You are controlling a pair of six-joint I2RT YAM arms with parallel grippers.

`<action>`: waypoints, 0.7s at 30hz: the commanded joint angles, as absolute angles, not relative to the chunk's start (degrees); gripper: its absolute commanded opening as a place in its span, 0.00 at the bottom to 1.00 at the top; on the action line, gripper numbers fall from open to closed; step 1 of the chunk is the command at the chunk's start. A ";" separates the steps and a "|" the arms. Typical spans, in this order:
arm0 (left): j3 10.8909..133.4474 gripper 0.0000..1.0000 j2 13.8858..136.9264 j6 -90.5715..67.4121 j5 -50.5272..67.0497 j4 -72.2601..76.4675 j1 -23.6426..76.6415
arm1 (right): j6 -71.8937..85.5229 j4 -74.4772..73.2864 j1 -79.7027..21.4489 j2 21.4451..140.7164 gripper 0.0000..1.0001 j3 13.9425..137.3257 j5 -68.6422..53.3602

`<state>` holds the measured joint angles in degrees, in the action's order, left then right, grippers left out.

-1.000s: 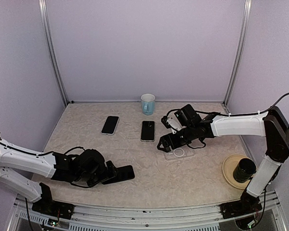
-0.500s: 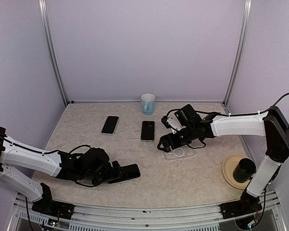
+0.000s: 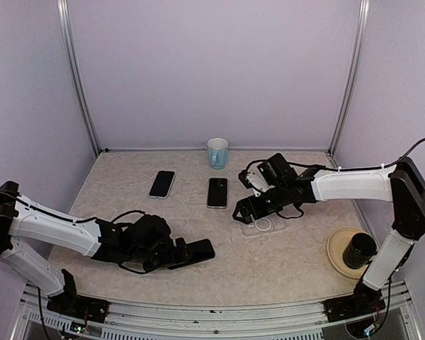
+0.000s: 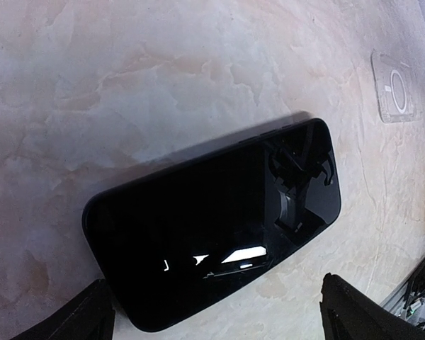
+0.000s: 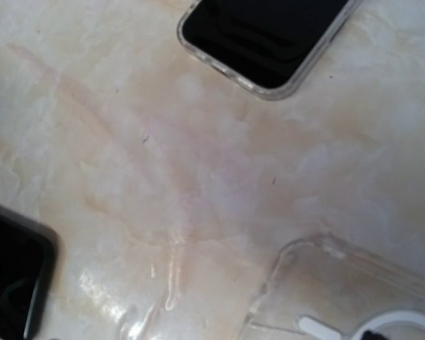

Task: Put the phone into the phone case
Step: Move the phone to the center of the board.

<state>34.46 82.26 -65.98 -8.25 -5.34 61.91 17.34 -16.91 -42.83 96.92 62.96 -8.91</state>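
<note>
A bare black phone (image 3: 198,251) lies flat on the table near the front, screen up. My left gripper (image 3: 177,254) is low behind its left end, jaws open wide. In the left wrist view the phone (image 4: 212,227) lies just ahead of the two dark fingertips (image 4: 92,315). The clear phone case (image 3: 263,225), with a white ring, lies right of centre and also shows in the left wrist view (image 4: 394,94). My right gripper (image 3: 243,211) sits low at the case's left edge. The right wrist view shows the case corner (image 5: 354,297) but no fingers.
Two other phones lie further back, one at the left (image 3: 162,183) and one cased (image 3: 217,192), the latter also in the right wrist view (image 5: 269,35). A blue mug (image 3: 217,152) stands by the back wall. A plate (image 3: 338,255) with a black cup (image 3: 358,248) sits front right.
My left gripper and the black phone have slid to the right across the table, toward the case. The right arm and the case have not moved.
</note>
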 commanded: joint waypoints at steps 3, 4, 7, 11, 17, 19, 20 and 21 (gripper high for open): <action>36.77 0.99 84.43 -62.74 -5.71 -2.73 62.40 | 16.54 -17.94 -42.76 93.83 0.89 61.35 -7.89; 36.86 0.99 84.86 -62.53 -5.37 -2.51 62.37 | 16.58 -18.01 -42.58 93.45 0.89 61.08 -7.77; 37.38 0.99 85.72 -61.67 -4.24 -1.83 62.39 | 16.29 -18.44 -42.07 92.20 0.89 60.46 -7.31; 38.41 0.99 86.93 -60.30 -3.09 -1.16 62.52 | 15.99 -18.88 -40.79 90.01 0.90 59.34 -7.18; 39.78 0.99 88.54 -59.24 -1.78 -0.92 63.05 | 15.90 -18.71 -38.87 86.73 0.90 57.25 -7.36; 40.03 0.99 88.83 -59.00 -1.63 -0.70 63.17 | 15.99 -18.55 -38.26 85.97 0.90 56.52 -7.55; 40.14 0.99 88.99 -58.83 -1.51 -0.63 63.18 | 16.00 -18.55 -37.92 85.63 0.90 56.17 -7.65; 40.31 0.99 89.09 -58.61 -1.31 -0.54 63.22 | 16.00 -18.59 -37.65 85.33 0.90 55.86 -7.79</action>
<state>38.87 88.16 -60.27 -2.87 -1.69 62.65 16.32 -18.15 -38.89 87.57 57.52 -7.73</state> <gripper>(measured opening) 0.989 0.899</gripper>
